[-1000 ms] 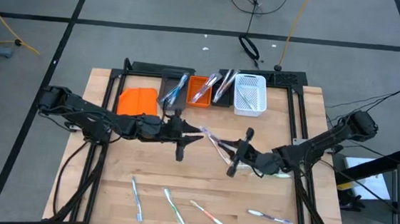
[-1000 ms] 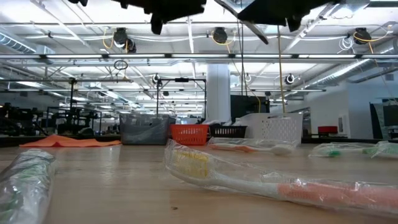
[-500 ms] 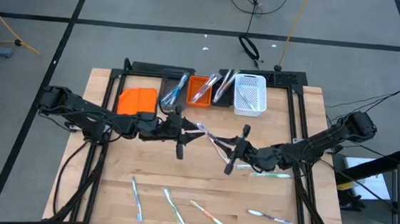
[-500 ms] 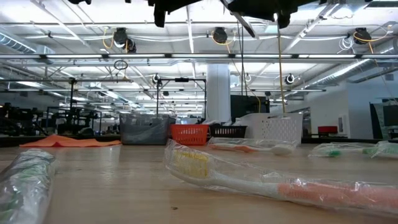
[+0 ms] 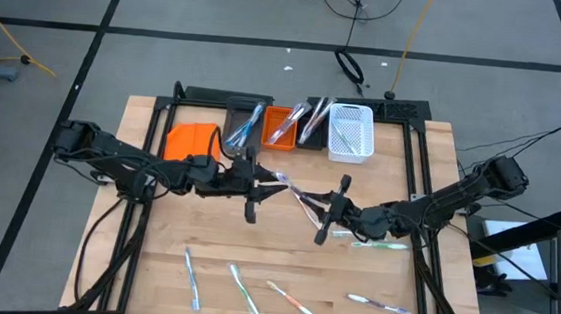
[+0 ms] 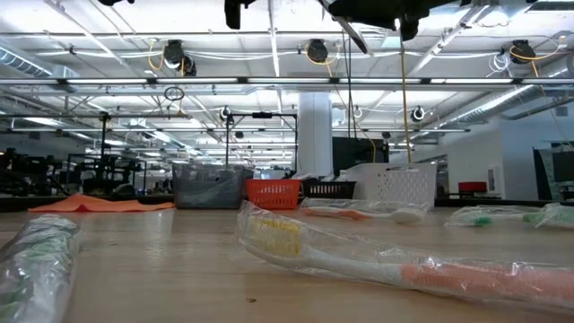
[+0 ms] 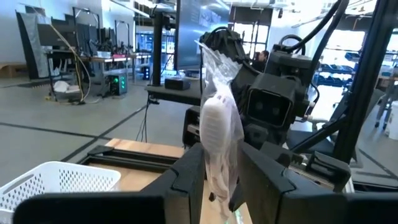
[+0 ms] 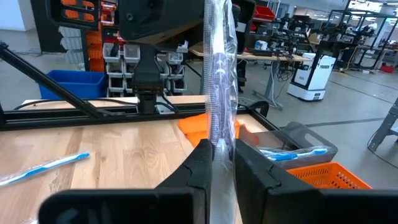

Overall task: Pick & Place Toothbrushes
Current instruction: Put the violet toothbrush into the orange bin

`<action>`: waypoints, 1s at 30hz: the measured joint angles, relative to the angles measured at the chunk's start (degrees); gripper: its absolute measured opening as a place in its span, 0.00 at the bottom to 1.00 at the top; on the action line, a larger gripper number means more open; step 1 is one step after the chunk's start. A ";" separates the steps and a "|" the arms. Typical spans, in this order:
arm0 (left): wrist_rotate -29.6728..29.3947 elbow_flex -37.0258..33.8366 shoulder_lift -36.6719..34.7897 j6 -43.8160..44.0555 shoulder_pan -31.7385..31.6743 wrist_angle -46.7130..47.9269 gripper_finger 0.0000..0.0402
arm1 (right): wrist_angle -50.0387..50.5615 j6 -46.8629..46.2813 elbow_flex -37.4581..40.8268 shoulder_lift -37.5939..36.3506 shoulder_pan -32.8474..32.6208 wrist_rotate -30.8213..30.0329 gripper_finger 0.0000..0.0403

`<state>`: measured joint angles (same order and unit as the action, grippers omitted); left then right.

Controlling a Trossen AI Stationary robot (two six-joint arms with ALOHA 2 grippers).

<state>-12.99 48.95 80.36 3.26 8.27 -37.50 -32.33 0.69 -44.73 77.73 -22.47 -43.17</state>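
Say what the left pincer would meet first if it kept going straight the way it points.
Probably the right pincer: the left pincer, closing on a wrapped toothbrush, faces it closely, though their heights are unclear.

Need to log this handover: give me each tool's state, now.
Left tool: closing on the wrapped toothbrush, head end.
Right tool: shut on the same wrapped toothbrush, other end.

In the low view, both arms were cut off by the top edge. A wrapped toothbrush in the lower middle ran out past the right edge; another at lower left was blurred and cropped.
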 joint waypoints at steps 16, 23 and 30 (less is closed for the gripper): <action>1.79 0.00 0.00 -1.84 -0.28 1.57 0.01 | 1.08 -0.22 0.00 0.00 -0.01 0.00 0.15; 2.37 0.00 -0.02 -1.25 -2.28 3.10 0.01 | 2.67 -0.30 0.04 0.00 0.03 -0.45 0.17; 4.69 0.00 -0.02 -0.16 -3.21 5.00 0.00 | 3.90 -0.28 0.04 0.00 0.01 -0.29 0.22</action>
<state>-8.31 48.95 80.34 3.10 5.07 -32.50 -28.42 0.40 -44.69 77.73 -22.46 -43.46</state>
